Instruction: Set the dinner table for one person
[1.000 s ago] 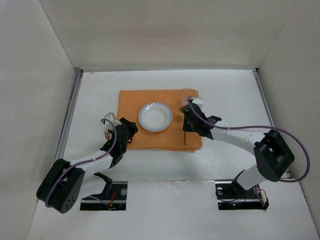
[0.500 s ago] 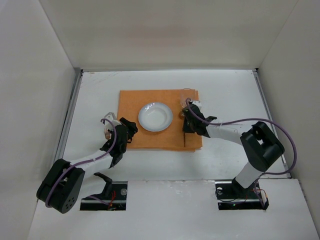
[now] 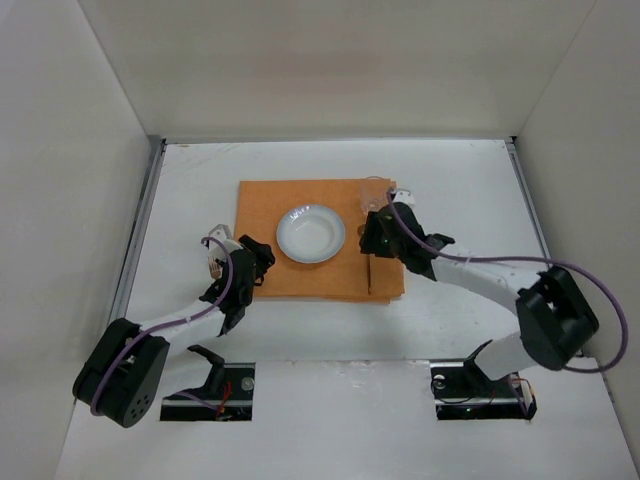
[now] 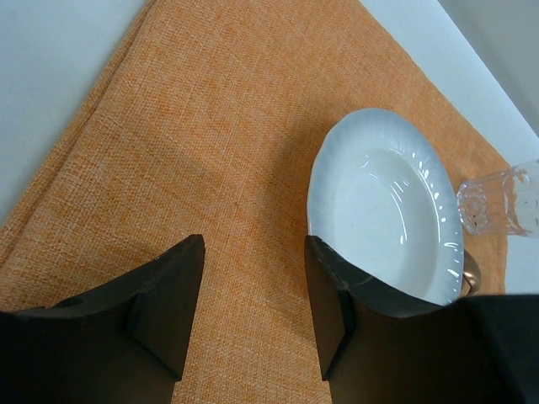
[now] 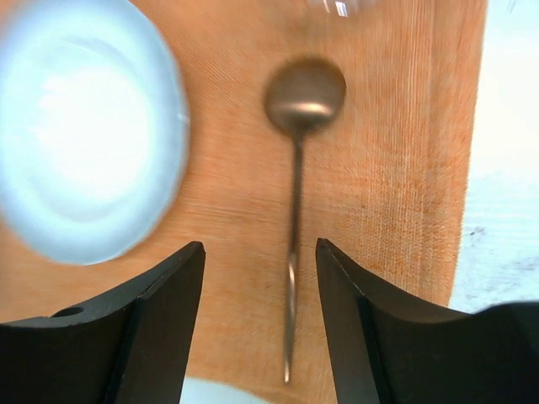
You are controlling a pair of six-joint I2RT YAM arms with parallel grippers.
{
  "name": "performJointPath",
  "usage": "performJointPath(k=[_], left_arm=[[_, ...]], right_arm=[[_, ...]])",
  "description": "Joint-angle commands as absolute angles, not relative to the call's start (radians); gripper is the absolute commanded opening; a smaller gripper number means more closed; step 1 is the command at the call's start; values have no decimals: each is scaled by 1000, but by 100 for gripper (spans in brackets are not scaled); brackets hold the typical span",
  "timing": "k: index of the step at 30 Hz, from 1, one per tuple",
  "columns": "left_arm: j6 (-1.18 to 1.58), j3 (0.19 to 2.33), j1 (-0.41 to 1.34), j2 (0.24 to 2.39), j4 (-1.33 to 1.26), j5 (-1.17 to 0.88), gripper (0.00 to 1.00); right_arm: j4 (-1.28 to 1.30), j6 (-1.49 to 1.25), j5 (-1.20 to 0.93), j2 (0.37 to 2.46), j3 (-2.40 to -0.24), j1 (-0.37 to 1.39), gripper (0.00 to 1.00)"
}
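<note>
On the white dinner table (image 3: pixel 200 190) lies an orange mat (image 3: pixel 320 275) with a white plate (image 3: pixel 311 232) on it. A metal spoon (image 5: pixel 295 210) lies flat on the mat to the right of the plate (image 5: pixel 84 126), its handle (image 3: pixel 370 278) pointing toward the arms. My right gripper (image 5: pixel 261 252) hovers open above the handle, touching nothing. A clear glass (image 3: pixel 377 193) stands at the mat's far right corner. My left gripper (image 4: pixel 253 252) is open over the mat's left part, just left of the plate (image 4: pixel 383 215), and holds nothing.
White walls enclose the table on three sides, and grey rails (image 3: pixel 140 230) run along its side edges. Both arm bases (image 3: pixel 480 385) sit at the near edge. The glass (image 4: pixel 497 198) shows beyond the plate in the left wrist view.
My right gripper has gone from shut to open, letting go of the spoon, which now lies on the mat. The right arm shifted slightly. The left arm stayed still.
</note>
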State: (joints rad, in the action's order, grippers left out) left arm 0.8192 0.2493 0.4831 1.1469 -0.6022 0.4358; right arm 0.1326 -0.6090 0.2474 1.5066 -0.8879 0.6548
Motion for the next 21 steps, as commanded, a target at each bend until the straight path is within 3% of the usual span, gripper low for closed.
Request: performJointPath(k=[1, 3, 4, 7, 9, 11, 14, 21], left_arm=[[790, 285, 482, 1120, -630, 462, 48], [770, 294, 484, 1124, -629, 475, 46], [753, 304, 488, 1134, -626, 495, 45], [712, 342, 502, 1117, -543, 547, 38], [684, 383, 508, 1060, -419, 566, 22], [667, 426, 513, 988, -251, 584, 13], [666, 471, 507, 864, 48, 658, 11], [782, 506, 427, 742, 544, 696, 24]], right_arm=[[69, -577, 278, 1361, -864, 654, 62], [11, -575, 290, 1303, -815, 654, 61], [-21, -578, 288, 1284, -790, 654, 55], [-99, -595, 275, 1256, -743, 654, 23], [-139, -598, 281, 1256, -726, 654, 14], [-193, -594, 282, 1261, -709, 663, 14], [-285, -583, 275, 1272, -677, 666, 18], [-373, -618, 215, 1253, -598, 668, 27]])
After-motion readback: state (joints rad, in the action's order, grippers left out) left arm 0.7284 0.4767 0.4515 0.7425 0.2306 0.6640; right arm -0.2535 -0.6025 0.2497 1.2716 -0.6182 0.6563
